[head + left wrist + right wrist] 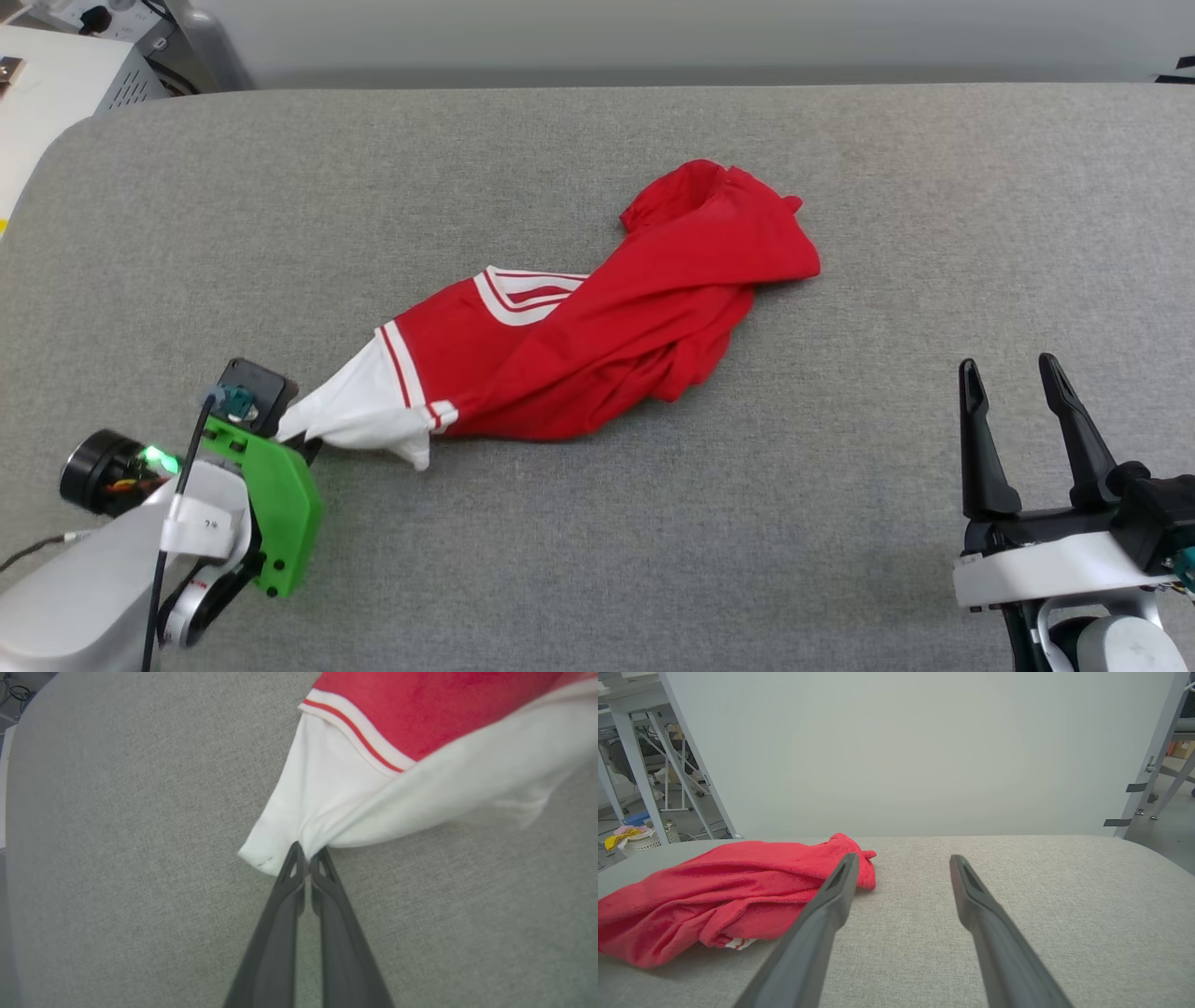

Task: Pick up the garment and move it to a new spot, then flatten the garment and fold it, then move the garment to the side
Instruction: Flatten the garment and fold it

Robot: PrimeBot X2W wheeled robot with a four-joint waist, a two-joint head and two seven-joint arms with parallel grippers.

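Observation:
The garment [597, 327], a red shirt with white sleeves and red-white striped trim, lies crumpled and stretched diagonally across the grey table [597, 560]. At the lower left my left gripper [294, 437] is shut on the tip of its white sleeve [359, 411]. The left wrist view shows both fingertips pinched together on the white cloth [327, 798], with my left gripper [307, 856] just above the table surface. At the lower right my right gripper [1008, 371] stands open, holding nothing. The right wrist view has that gripper [901, 859] to the right of the red garment [714, 891].
The padded grey table [1017, 896] runs to a rounded far edge below a pale wall. White equipment [65, 75] stands off the table's far left corner. Metal frames and a basket [640, 840] stand on the floor beyond.

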